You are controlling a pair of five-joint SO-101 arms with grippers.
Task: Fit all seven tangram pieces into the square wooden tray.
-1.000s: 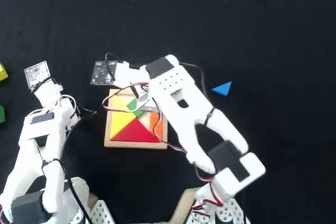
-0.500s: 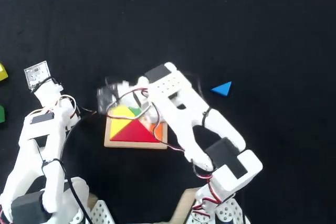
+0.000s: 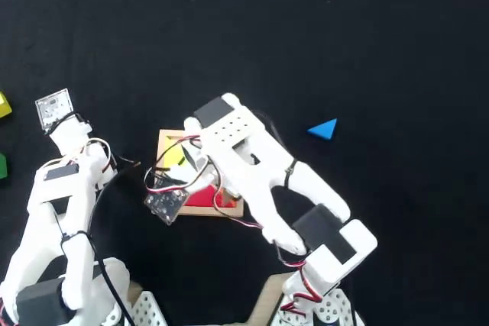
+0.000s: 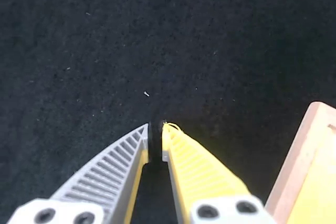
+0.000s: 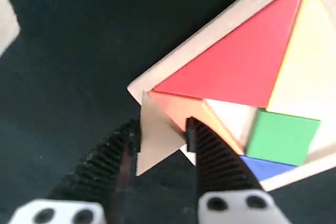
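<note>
The square wooden tray (image 3: 165,143) lies mid-table, largely under my right arm (image 3: 237,139). In the right wrist view the tray (image 5: 210,27) holds a red triangle (image 5: 236,64), a yellow triangle (image 5: 310,72), a green square (image 5: 283,137), a blue piece (image 5: 268,169) and an orange piece (image 5: 176,103). My right gripper (image 5: 161,127) is closing on a pale triangular piece (image 5: 155,137) at the tray's corner beside the orange piece. A blue triangle (image 3: 323,128) lies apart on the cloth to the right. My left gripper (image 4: 155,127) is shut and holds nothing, just off the tray's edge (image 4: 299,166).
The left arm (image 3: 69,173) stands left of the tray. A yellow block (image 3: 4,104) and a green block (image 3: 2,166) sit at the table's left edge. Black cloth stretches open behind and to the right of the tray.
My right arm's wrist has swung from the tray's far left corner to its near side, and now covers more of the tray. The left arm has not moved.
</note>
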